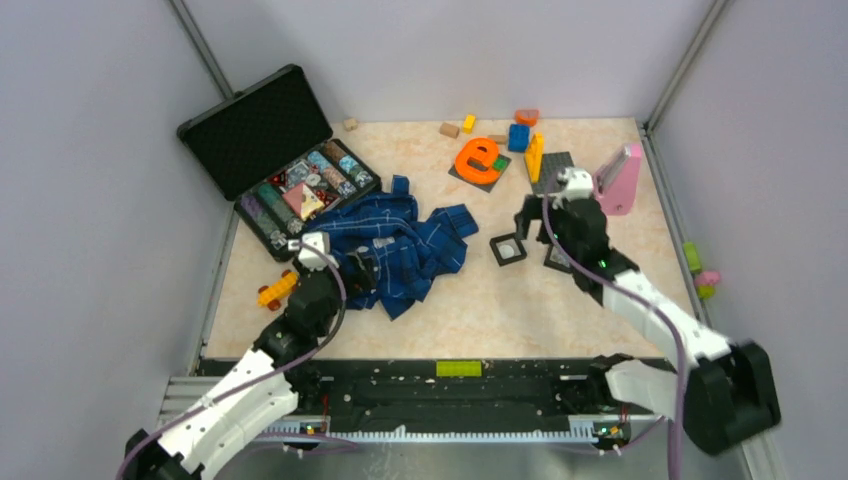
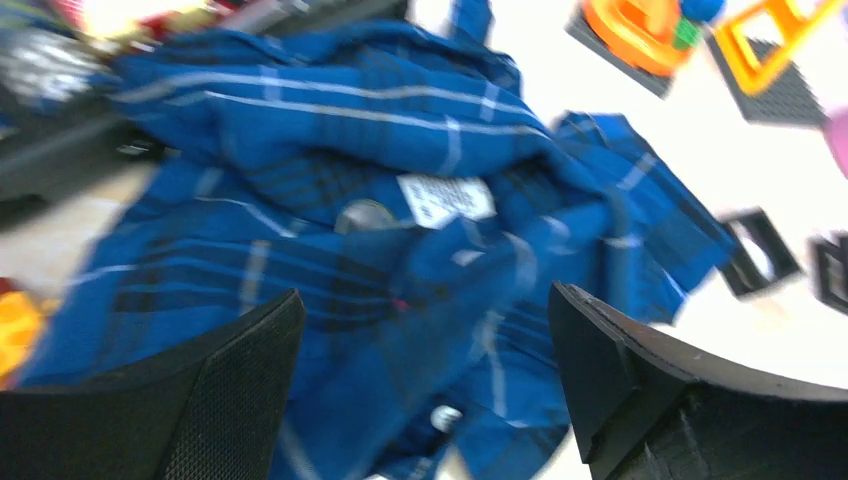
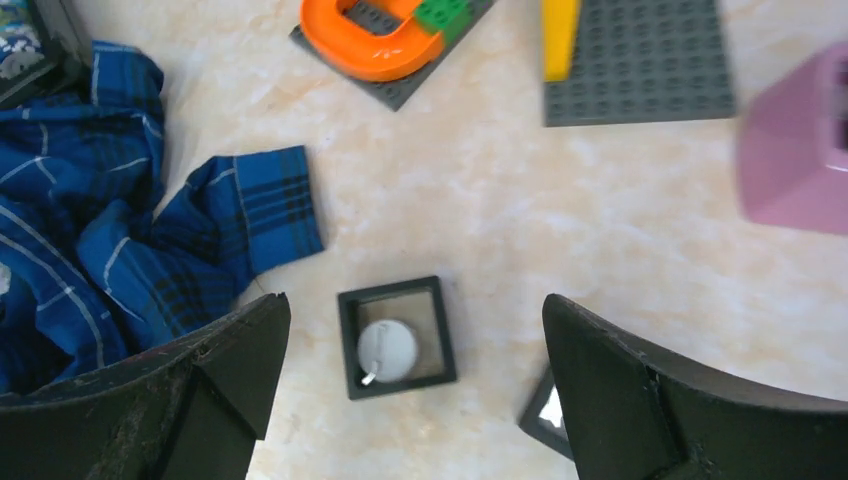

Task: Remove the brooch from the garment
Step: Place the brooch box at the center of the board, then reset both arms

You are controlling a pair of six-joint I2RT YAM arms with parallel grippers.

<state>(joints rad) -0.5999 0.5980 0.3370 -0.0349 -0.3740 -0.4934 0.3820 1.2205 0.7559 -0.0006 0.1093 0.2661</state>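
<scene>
Brooch (image 3: 387,348) inside black square frame (image 3: 400,387) near shirt (image 1: 400,250), right gripper (image 3: 415,310) above it, jaws apart, left gripper (image 2: 426,295) over shirt, jaws apart

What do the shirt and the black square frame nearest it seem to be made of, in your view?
Shirt: woven cloth, probably cotton, matte; it lies in soft folds and creases.
Frame: likely rigid plastic, matte black; straight edges, sharp corners, no visible shine.

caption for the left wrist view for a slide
Open left gripper above the crumpled blue plaid shirt, its white label showing; image blurred.
</scene>
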